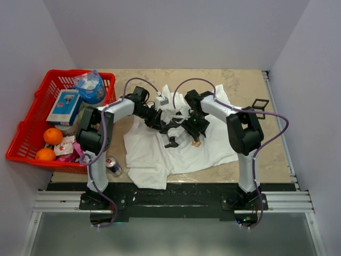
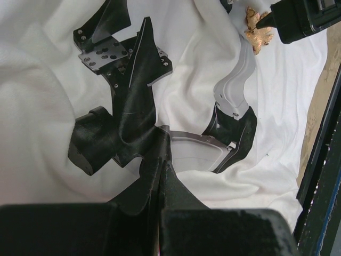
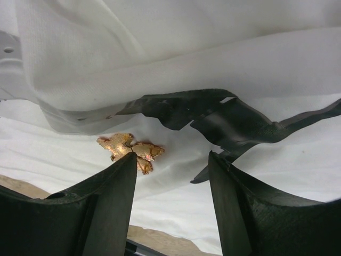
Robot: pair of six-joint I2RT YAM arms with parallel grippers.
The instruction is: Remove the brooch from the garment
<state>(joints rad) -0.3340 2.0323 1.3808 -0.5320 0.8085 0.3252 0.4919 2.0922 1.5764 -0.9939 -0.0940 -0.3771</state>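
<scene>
The garment (image 1: 154, 152), a white T-shirt with a black print, lies rumpled on the table between the arms. The brooch (image 1: 196, 142), a tiny gold-orange piece, sits on the cloth beside the print. In the right wrist view the brooch (image 3: 130, 149) lies just past my left fingertip (image 3: 125, 165). My right gripper (image 3: 173, 160) is open and empty, with the brooch at its left edge, not between the jaws. My left gripper (image 2: 161, 173) is shut on a fold of the garment (image 2: 48, 96) at the black print. That view shows the brooch (image 2: 257, 29) at the top right under the right gripper.
A red basket (image 1: 21, 141) at the left holds two oranges (image 1: 52, 135), a box and a blue plastic package. A can (image 1: 113, 166) lies by the left arm's base. A small black frame (image 1: 259, 105) sits on the table (image 1: 250, 85) at the right.
</scene>
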